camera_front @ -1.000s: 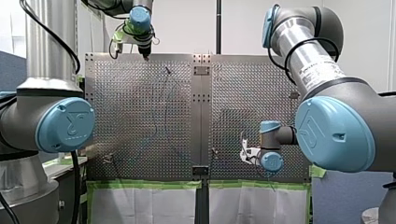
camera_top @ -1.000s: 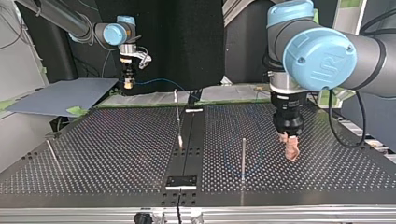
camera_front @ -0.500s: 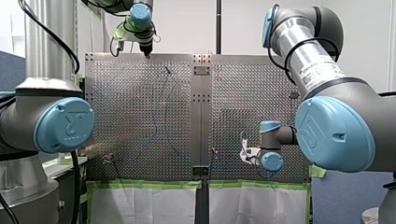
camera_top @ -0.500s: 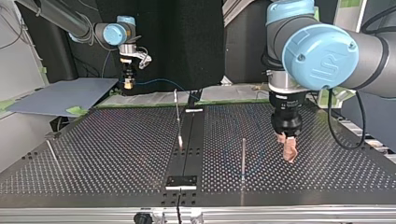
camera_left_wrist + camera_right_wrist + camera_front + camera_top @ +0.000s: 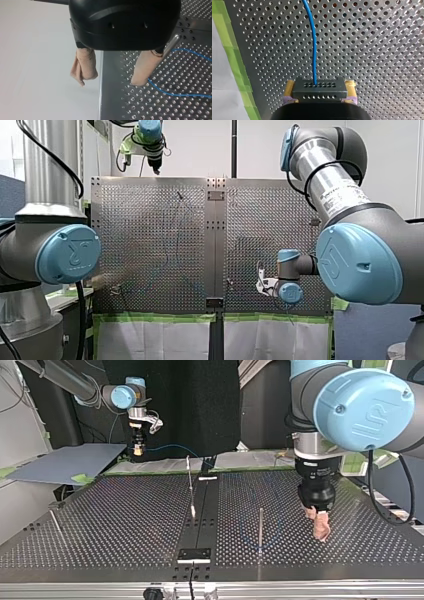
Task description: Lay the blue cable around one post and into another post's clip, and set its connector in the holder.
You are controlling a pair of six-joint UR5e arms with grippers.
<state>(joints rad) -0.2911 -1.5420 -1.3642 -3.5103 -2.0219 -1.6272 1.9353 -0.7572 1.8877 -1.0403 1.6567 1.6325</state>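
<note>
Connector in R pincer — pads half-hidden behind it; blue cable ahead

Front view: set behind and above the arms' shoulders, facing out over the perforated table; well back, so the whole table shows, its far edge uppermost.
Top view: across the table from well above it, looking down, facing the arms; close to the edge farthest from them; sides crossed.
Left wrist view: on my left arm's wrist, looking along my left gripper; very near one table edge.
Right wrist view: on my right arm's wrist, looking along my right gripper; close above the table, the connector filling the foreground.
Shared: front and top views cover the whole table from opposite ends; the top and both wrist views catch the blue cable.
</note>
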